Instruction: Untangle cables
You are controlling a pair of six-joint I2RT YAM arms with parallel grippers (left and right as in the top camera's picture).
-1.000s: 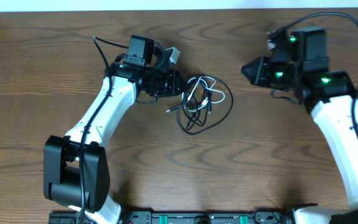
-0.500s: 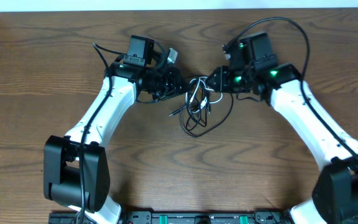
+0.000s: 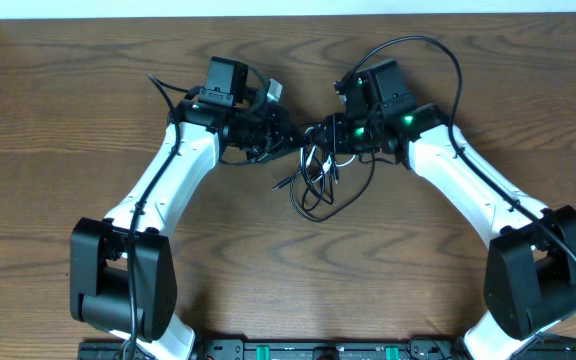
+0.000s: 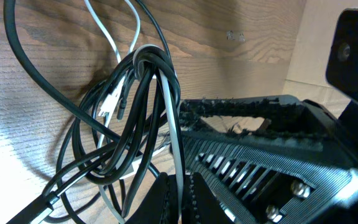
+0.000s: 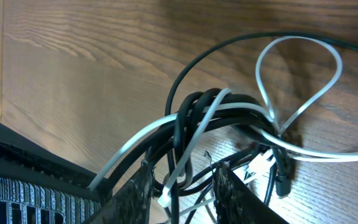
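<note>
On the brown wooden table [image 3: 68,80], the left gripper [image 3: 293,140] is pinching the thin white cord [image 4: 171,121], so the right gripper [image 5: 184,193], fingers apart, should be taking only the thin black cord [image 4: 132,118], slowly.

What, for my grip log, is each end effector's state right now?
Left end effector: closed, holding the white cable.
Right end effector: open, straddling the tangled cables, not gripping.
</note>
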